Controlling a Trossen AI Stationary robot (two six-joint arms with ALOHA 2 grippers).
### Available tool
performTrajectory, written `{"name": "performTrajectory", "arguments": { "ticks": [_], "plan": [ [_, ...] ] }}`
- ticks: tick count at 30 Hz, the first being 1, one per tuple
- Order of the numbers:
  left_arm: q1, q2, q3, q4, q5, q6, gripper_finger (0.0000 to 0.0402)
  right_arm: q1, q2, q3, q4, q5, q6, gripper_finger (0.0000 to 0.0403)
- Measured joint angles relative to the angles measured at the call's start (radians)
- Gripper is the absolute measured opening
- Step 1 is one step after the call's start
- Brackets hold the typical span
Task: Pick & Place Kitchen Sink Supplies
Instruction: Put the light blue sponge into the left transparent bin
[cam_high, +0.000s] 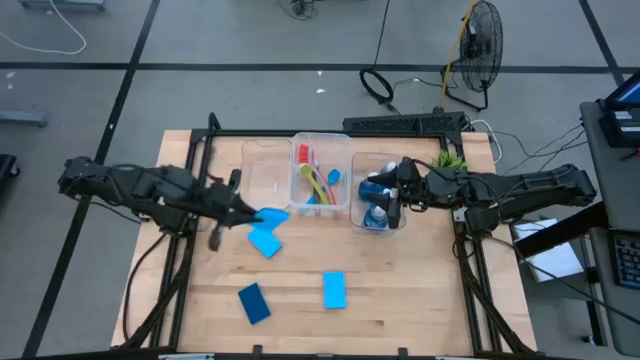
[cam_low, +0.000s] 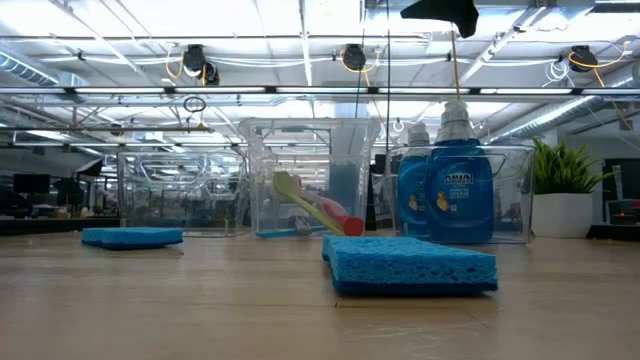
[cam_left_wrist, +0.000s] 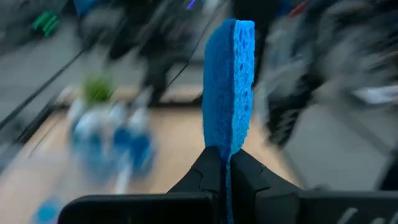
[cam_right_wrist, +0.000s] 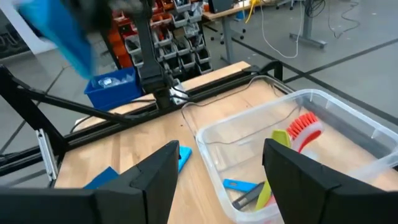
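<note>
Blue sponge (cam_left_wrist: 231, 87) upright, pinched between left jaws

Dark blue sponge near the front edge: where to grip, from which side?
The dark blue sponge lies flat on the table, skewed, nothing touching it. Probably best: come straight down and pinch across its short width, end effector fingers turned to match the skew.

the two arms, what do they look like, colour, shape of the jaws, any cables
Both arms are dark, near black, built of chunky jointed segments, seen from above. The left gripper ends in two black wedge-shaped jaws tapering to a narrow tip from a wide flat black base. The right gripper has two broad black angular jaws with slanted inner edges. No markings are clear on either arm, but loose black cables loop off both.
</note>
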Motion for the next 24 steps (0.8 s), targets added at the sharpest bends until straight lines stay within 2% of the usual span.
{"name": "performTrajectory", "arguments": {
  "ticks": [6, 11, 15, 17, 19, 21, 24],
  "plan": [
    [-0.031, -0.036, 0.001, 0.248, 0.177, 0.131, 0.0007, 0.0, 0.001, -0.03, 0.004, 0.0, 0.03, 0.022],
    [-0.046, -0.035, 0.001, 0.371, 0.314, 0.206, 0.0007, 0.0, 0.0, -0.032, 0.014, -0.001, 0.032, 0.0217],
    [-0.053, -0.029, 0.001, 0.403, 0.344, 0.219, 0.0007, 0.0, 0.0, -0.032, 0.014, -0.001, 0.027, 0.0218],
    [-0.053, -0.023, 0.001, 0.391, 0.311, 0.194, 0.0007, 0.0, 0.0, -0.032, 0.014, -0.001, 0.027, 0.0219],
    [-0.053, -0.018, 0.001, 0.34, 0.22, 0.126, 0.0007, 0.0, 0.0, -0.032, 0.014, -0.001, 0.027, 0.0219],
    [-0.051, -0.011, 0.001, 0.243, 0.096, 0.027, 0.0007, 0.0, 0.0, -0.032, 0.014, -0.002, 0.027, 0.0218],
    [-0.041, 0.006, 0.001, 0.067, -0.142, -0.165, 0.0007, 0.0, 0.0, -0.032, 0.014, -0.002, 0.027, 0.0217]
  ]
}}
